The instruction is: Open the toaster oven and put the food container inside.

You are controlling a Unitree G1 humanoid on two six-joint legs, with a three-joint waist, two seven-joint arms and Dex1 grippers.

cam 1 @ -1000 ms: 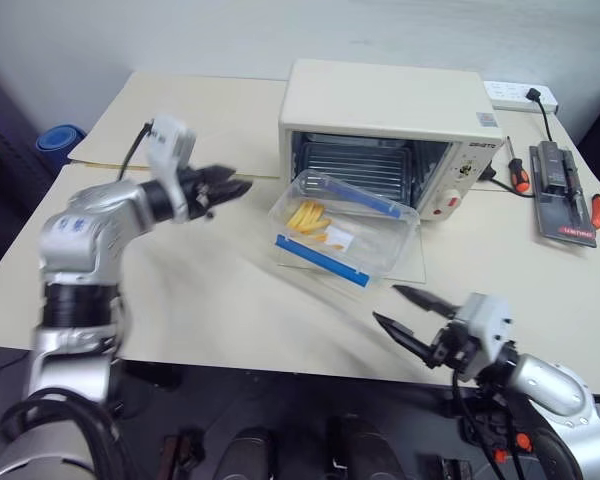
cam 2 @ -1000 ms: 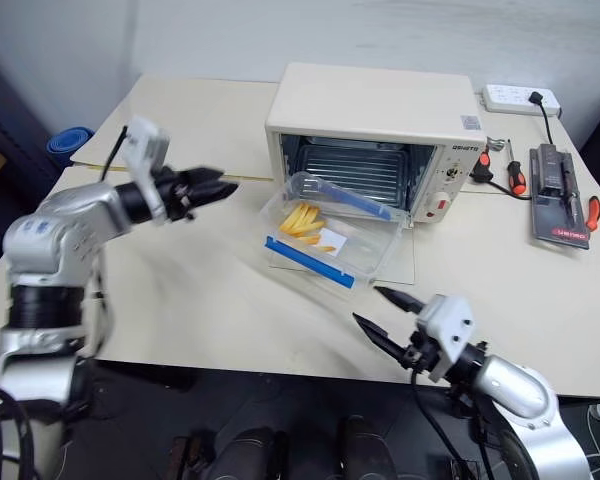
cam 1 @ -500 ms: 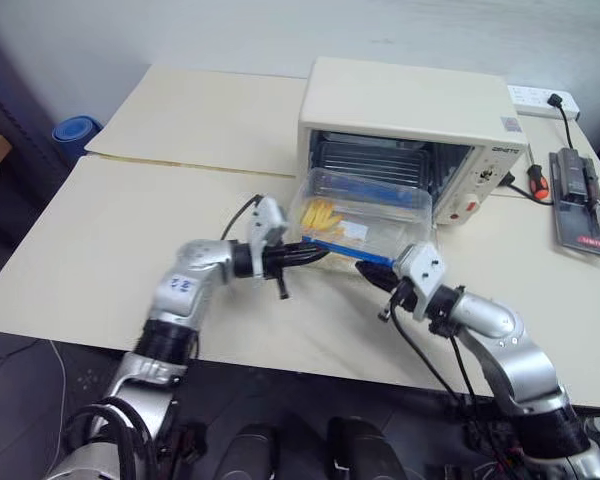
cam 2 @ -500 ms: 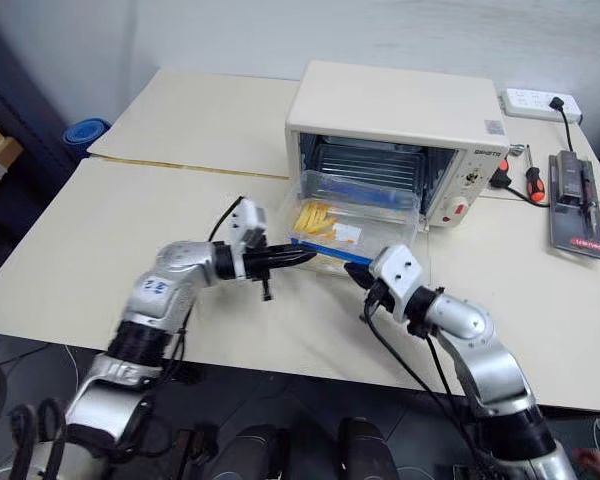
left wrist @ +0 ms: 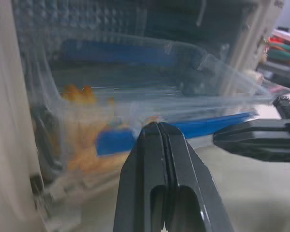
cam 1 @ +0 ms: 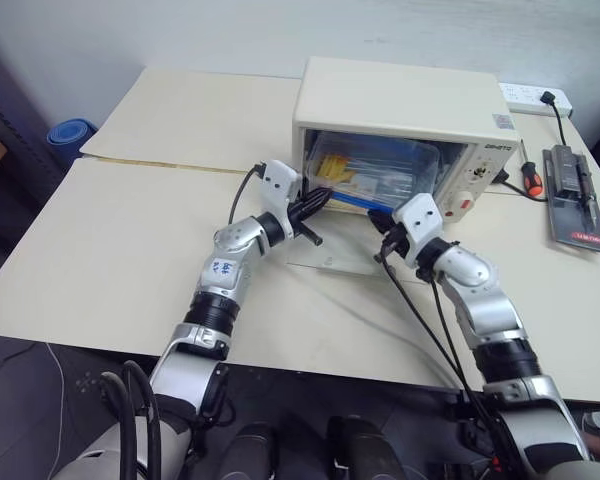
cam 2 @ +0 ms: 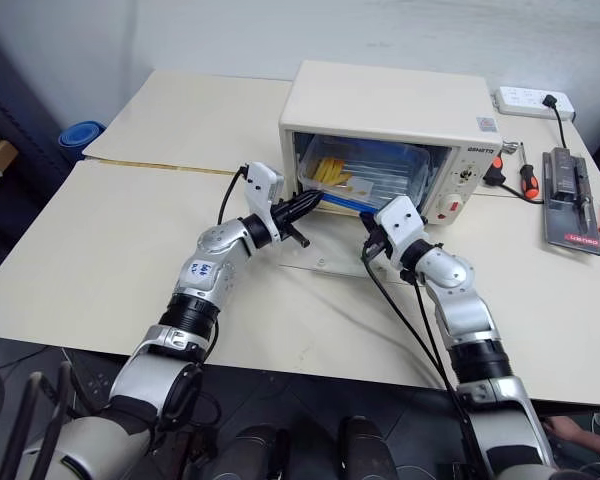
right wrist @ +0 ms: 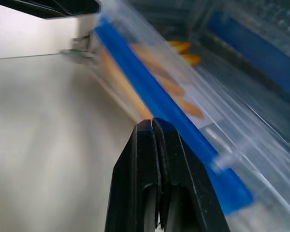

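Across the cream bench (cam 1: 130, 230), the toaster oven (cam 1: 400, 105) gapes open, the food container (cam 1: 375, 172) mostly inside. Left tool (cam 1: 323, 196) and right tool (cam 1: 377, 217), both pressed together, nudge its near edge; little remains.

Food container (cam 2: 365, 172) inside toaster oven (cam 2: 390, 110), on table (cam 2: 100, 240).

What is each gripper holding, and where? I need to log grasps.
Nothing. The left gripper and right gripper are both shut on nothing, tips at the food container's near blue-clip edge in the toaster oven.
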